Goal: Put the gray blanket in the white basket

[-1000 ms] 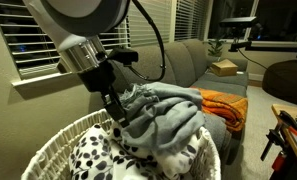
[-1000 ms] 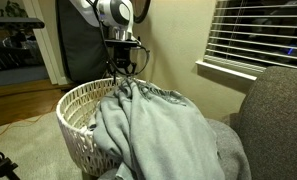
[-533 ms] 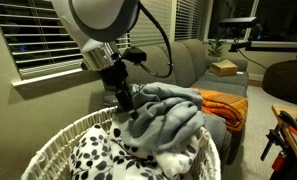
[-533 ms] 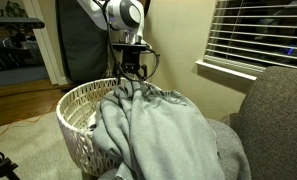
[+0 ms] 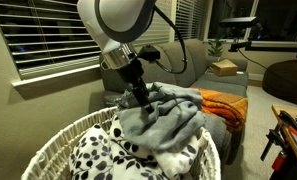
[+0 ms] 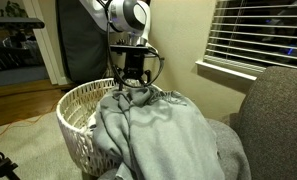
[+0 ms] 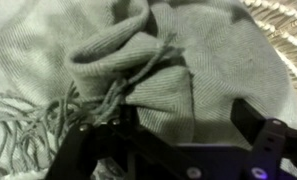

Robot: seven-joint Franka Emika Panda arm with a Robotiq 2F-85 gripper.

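Note:
The gray blanket [image 5: 170, 116] lies heaped over the far rim of the white basket [image 5: 56, 140], trailing onto the sofa. From the opposite side the gray blanket [image 6: 158, 130] drapes out of the white basket [image 6: 76, 108] toward the cushion. My gripper [image 5: 144, 97] hovers just above the blanket's top fold, jaws open, as the other side also shows for the gripper [image 6: 135, 88]. In the wrist view the gripper [image 7: 178, 122] stands wide with the gray blanket [image 7: 138, 70] and its fringe beneath, nothing pinched. The woven basket rim [image 7: 283, 15] shows at top right.
A white blanket with black spots [image 5: 96, 156] fills the basket's near side. An orange blanket [image 5: 226, 106] and a small box [image 5: 225, 68] lie on the gray sofa [image 5: 193, 60]. Window blinds [image 5: 38, 40] and the wall stand close behind the basket.
The jaws have spread apart and let go of the gray blanket. The gripper has shifted a little toward the sofa side, and the blanket has settled on the basket's rim.

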